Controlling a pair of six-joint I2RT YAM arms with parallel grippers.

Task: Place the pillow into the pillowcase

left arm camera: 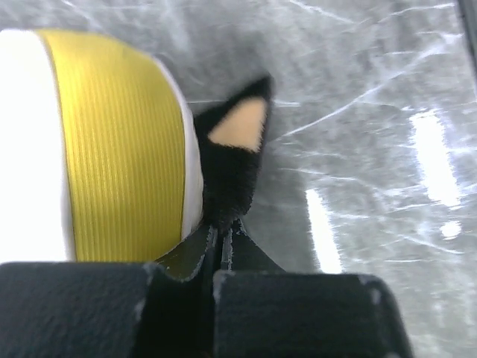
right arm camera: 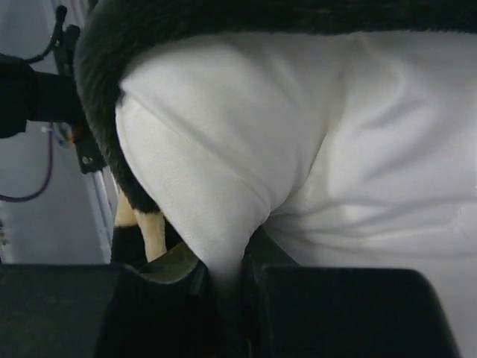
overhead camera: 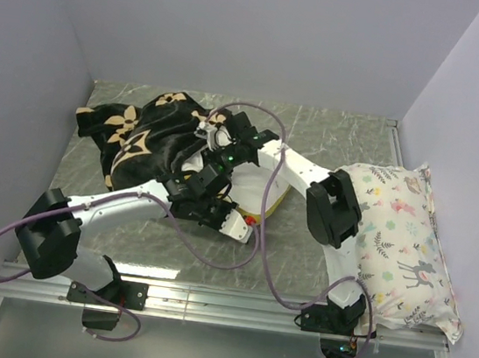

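Observation:
The black plush pillowcase (overhead camera: pixel 152 137) with tan flowers lies bunched at the back left of the table. The white pillow (overhead camera: pixel 267 187) with its yellow band (overhead camera: pixel 277 205) sticks out of the case's right end, largely covered by both arms. My left gripper (overhead camera: pixel 232 220) is shut on the case's black edge (left arm camera: pixel 232 168), right beside the yellow band (left arm camera: pixel 127 142). My right gripper (overhead camera: pixel 214 154) is shut on a fold of the white pillow (right arm camera: pixel 223 186), with the case's black rim (right arm camera: pixel 100 112) curling round it.
A white pillow printed with pastel deer and plants (overhead camera: pixel 400 244) lies along the right wall. Purple cables (overhead camera: pixel 256 252) loop over the table in front of the pillow. The metal front rail (overhead camera: pixel 224 299) runs by the arm bases.

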